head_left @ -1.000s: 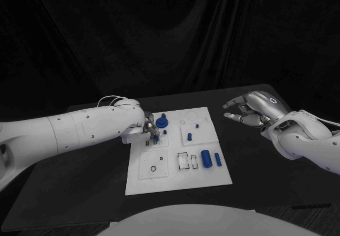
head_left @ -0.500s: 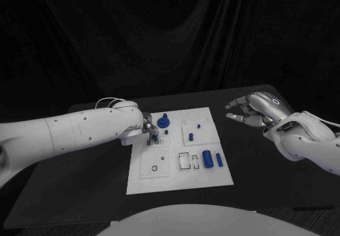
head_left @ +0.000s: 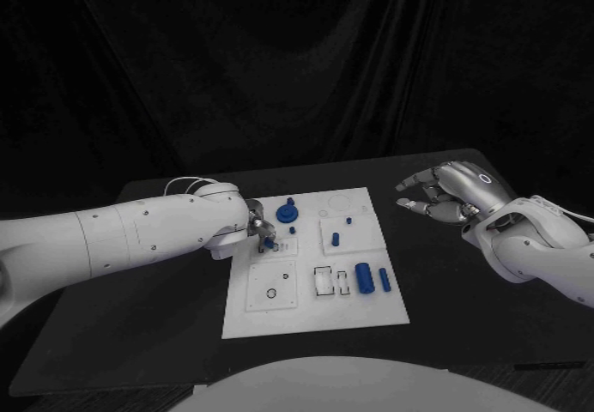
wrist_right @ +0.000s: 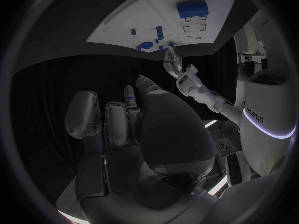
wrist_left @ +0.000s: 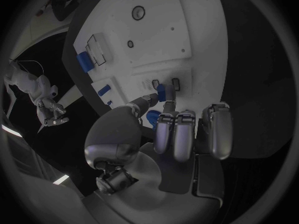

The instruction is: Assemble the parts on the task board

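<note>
left hand [head_left: 257, 225]: was held low over the task board [head_left: 310, 309], thumb and a fingertip [wrist_left: 167, 102] pinching a small blue part [wrist_left: 162, 91]; the other fingers sat curled above it, apart from the board.
held part: sat at the left hand's fingertips, over two small dark slots [wrist_left: 175, 84] in the board; it was not yet seated in one.
right hand [head_left: 443, 192]: hovered off the board over the dark tabletop [head_left: 148, 343], well apart from the left hand. Fingers loosely curled and apart, nothing in them.
task board: white plate flat on the tabletop, between the two hands, the left hand over its far-left portion.
round blue part [head_left: 287, 212]: stood on the board just beyond the left hand's fingertips, not touching them.
small blue pegs [head_left: 348, 221]: two little pieces on the board, on the side of the left hand that faces the right hand, near but clear of the fingers.
large blue cylinder [head_left: 364, 277]: lay on the board well apart from both hands, with a thinner blue rod [head_left: 384, 278] just beside it.
rectangular cutouts [head_left: 322, 281]: two dark-outlined slots beside the large cylinder, on its left-hand side.
round hole [head_left: 271, 293]: on a square plate of the board, toward the robot from the left hand.
</note>
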`<state>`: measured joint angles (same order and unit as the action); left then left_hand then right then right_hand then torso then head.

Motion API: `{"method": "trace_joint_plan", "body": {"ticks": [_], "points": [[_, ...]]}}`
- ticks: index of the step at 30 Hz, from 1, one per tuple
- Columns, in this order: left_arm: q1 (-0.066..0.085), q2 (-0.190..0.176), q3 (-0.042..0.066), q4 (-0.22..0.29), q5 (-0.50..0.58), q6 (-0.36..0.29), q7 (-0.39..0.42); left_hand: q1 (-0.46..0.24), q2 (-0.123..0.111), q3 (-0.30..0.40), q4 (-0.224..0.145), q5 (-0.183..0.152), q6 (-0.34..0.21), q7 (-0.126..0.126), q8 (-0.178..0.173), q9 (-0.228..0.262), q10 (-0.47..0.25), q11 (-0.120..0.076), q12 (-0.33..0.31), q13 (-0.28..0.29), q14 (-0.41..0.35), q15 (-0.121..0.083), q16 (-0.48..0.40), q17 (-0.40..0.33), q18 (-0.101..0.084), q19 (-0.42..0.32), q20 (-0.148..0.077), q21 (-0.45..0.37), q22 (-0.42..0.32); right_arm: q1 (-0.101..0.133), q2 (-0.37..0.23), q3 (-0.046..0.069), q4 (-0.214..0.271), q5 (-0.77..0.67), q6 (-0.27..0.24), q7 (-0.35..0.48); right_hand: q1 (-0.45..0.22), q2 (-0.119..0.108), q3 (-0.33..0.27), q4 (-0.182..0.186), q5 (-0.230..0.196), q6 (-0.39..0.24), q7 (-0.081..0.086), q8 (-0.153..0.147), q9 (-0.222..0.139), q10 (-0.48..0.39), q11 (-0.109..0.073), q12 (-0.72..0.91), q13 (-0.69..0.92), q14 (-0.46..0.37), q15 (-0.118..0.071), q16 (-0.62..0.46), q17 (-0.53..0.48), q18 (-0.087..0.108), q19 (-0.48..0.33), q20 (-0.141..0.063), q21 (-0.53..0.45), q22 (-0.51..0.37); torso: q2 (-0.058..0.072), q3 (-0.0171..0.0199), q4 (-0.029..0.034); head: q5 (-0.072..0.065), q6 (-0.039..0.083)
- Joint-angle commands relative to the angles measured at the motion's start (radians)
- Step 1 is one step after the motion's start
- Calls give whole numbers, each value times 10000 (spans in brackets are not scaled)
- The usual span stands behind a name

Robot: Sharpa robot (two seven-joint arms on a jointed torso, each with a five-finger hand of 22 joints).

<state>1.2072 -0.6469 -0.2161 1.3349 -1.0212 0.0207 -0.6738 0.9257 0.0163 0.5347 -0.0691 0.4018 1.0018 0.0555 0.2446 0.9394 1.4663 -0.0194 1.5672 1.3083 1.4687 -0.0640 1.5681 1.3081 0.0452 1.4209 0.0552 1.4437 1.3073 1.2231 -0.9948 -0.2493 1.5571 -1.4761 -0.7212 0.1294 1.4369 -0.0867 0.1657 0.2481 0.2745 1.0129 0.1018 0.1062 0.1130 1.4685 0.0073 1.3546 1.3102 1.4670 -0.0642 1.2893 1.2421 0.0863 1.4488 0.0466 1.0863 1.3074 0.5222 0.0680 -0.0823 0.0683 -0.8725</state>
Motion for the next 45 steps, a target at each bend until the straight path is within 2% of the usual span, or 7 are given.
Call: {"method": "trace_joint_plan", "body": {"ticks": [1, 17, 21, 35, 38, 42, 45], "points": [[-55, -4, 7, 48, 9, -329, -6, -76, 93, 164, -102, -137, 18, 2, -61, -25, 1045, 69, 36, 2625, 1021, 77, 27, 2627, 39, -48, 4, -51, 1241, -27, 6, 7, -2, -18, -101, -205, 58, 6, 45, -18, -34, 51, 9, -40, -12, 62, 73, -76, 498, 476, 79, 0, -13, -3, -2, 38, -25, 1499, -6, 7, -10, 10, -2], [-157, -13, 7, 143, 9, -377, 32, -165, 130, 144, -25, -312, 63, 6, -121, -60, 1045, 75, 36, 2625, 1021, 83, 27, 2627, 47, -62, 16, -78, 1232, -88, 42, 7, -34, -17, -67, -262, 122, 2, 99, -54, 132, 76, 5, -77, -34, 9, 65, -197, 383, 471, 72, -2, -23, 0, -6, 37, -26, 1498, 0, 1, -23, 33, -2], [-166, -31, 7, 239, 9, -300, 13, -223, 143, 111, 19, -590, 76, 6, -192, -95, 1045, 78, 36, 2625, 1021, 89, 27, 2627, 54, -80, 25, -108, 1220, -146, 33, 7, -43, -17, -58, -268, 128, 2, 104, -58, 146, 79, 4, -79, -36, 2, 65, -216, 365, 470, 72, -2, -25, 1, -8, 37, -33, 1496, -1, 2, -17, 38, -2], [-189, -33, 7, 307, 9, -217, -13, -235, 159, 108, 34, -633, 84, 8, -207, -102, 1045, 79, 36, 2625, 1021, 90, 27, 2627, 56, -87, 26, -118, 1215, -270, 1, 8, -81, -16, -15, -295, 145, 1, 122, -68, 198, 89, 4, -90, -43, -38, 62, -313, 274, 467, 70, -13, -41, 4, -13, 36, -48, 1492, 10, -3, -15, 48, -2], [-192, -25, 7, 304, 9, -198, -13, -241, 175, 111, 45, -637, 94, 7, -210, -104, 1045, 79, 36, 2625, 1021, 90, 27, 2627, 58, -90, 27, -123, 1213, -274, -5, 8, -86, -15, -11, -304, 146, 1, 124, -68, 202, 89, 4, -91, -43, -50, 62, -343, 246, 468, 70, -8, -34, 4, -13, 36, -48, 1492, 6, 6, 9, 30, -2], [-196, -22, 7, 301, 9, -198, -3, -251, 177, 106, 55, -648, 98, 9, -215, -107, 1045, 80, 36, 2625, 1021, 90, 27, 2627, 58, -91, 27, -125, 1212, -277, 0, 8, -96, 71, -6, -289, 147, 2, 126, -69, 206, 89, 5, -92, -44, -60, 62, -365, 225, 468, 70, -9, -36, 4, -12, 36, -46, 1493, -6, 10, -6, 51, -2], [-199, -20, 7, 297, 9, -199, 0, -327, 184, 41, 125, -904, 130, 10, -267, -131, 1045, 82, 36, 2625, 1021, 93, 27, 2627, 58, -87, 33, -138, 1219, -281, 8, 8, -108, 198, 2, -272, 159, 3, 138, -76, 228, 90, 3, -100, -48, -77, 62, -409, 184, 468, 69, -6, -34, 8, -17, 35, -65, 1488, -5, 2, -15, 73, -2]]}}
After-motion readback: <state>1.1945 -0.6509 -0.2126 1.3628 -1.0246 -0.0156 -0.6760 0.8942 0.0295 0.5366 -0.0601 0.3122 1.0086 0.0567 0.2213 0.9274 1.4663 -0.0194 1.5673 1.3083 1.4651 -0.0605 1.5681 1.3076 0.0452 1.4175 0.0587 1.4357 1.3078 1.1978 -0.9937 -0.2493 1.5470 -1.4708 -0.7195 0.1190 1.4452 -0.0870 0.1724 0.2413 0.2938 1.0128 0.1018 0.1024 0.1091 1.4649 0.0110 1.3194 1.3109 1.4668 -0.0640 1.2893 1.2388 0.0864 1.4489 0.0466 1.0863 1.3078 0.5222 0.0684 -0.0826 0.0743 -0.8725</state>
